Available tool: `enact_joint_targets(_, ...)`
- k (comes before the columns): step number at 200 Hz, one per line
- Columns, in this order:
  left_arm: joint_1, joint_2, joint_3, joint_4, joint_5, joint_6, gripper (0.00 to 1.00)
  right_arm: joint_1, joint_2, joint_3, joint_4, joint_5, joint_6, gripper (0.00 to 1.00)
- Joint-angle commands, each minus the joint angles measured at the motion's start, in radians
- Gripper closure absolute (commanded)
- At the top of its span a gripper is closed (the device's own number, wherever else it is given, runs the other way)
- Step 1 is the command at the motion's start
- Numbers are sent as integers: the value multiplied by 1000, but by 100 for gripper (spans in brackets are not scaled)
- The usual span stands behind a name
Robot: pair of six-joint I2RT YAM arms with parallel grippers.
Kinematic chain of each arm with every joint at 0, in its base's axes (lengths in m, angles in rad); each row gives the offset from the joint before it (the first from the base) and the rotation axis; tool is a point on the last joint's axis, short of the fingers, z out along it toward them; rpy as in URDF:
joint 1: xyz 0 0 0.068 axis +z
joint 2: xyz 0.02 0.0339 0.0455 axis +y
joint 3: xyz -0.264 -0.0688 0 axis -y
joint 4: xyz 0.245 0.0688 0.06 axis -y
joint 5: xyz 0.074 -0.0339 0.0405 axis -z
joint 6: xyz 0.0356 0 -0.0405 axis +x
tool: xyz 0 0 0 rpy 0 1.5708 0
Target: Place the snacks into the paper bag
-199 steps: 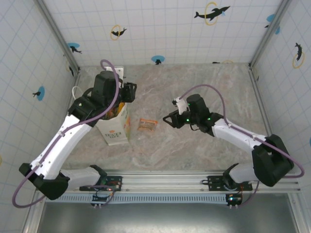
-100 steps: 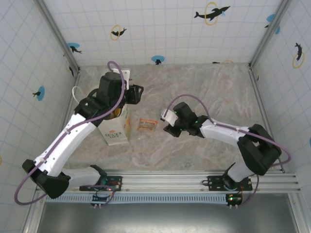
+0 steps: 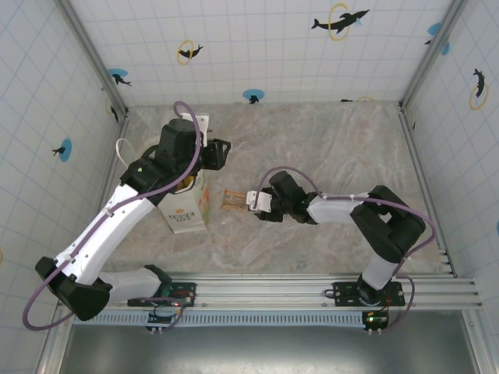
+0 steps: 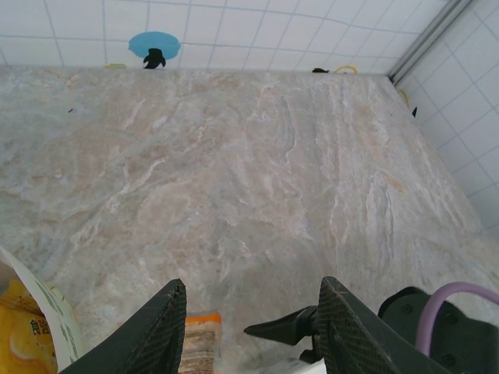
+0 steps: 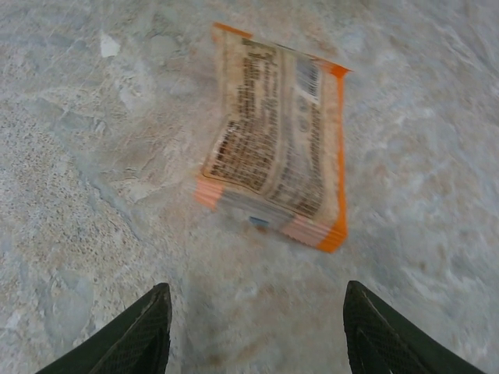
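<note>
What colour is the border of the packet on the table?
Orange border on the packet; best in the right wrist view.

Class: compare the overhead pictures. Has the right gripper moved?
Yes. The right gripper has moved left, closing on the orange packet, which stayed put beside the paper bag.

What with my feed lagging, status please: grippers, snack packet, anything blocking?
Both open, empty: left gripper by mouth of paper bag, right gripper just short of orange-edged packet. Packet flat on table, right of bag. Nothing between.

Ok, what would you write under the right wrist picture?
Open right gripper poised just short of a flat orange-edged snack packet on the marbled table.
</note>
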Motion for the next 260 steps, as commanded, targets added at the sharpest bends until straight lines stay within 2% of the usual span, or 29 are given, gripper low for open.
enact_joint_targets(1, 5, -26, -19, 19, 9, -3, 52, 12, 35, 1, 112, 7, -49, 40)
enact_joint_targets(149, 6, -28, -12, 17, 4, 6, 52, 42, 220, 69, 281, -57, 3, 41)
enact_joint_targets(200, 5, -17, -5, 4, 2, 9, 52, 42, 227, 66, 319, -71, 11, 66)
enact_joint_targets(240, 6, -14, 1, 3, 4, 15, 52, 40, 161, 25, 336, -65, 4, 87)
enact_joint_targets(260, 6, -10, -2, 6, 22, 37, 52, 35, 112, -2, 331, -84, 17, 93)
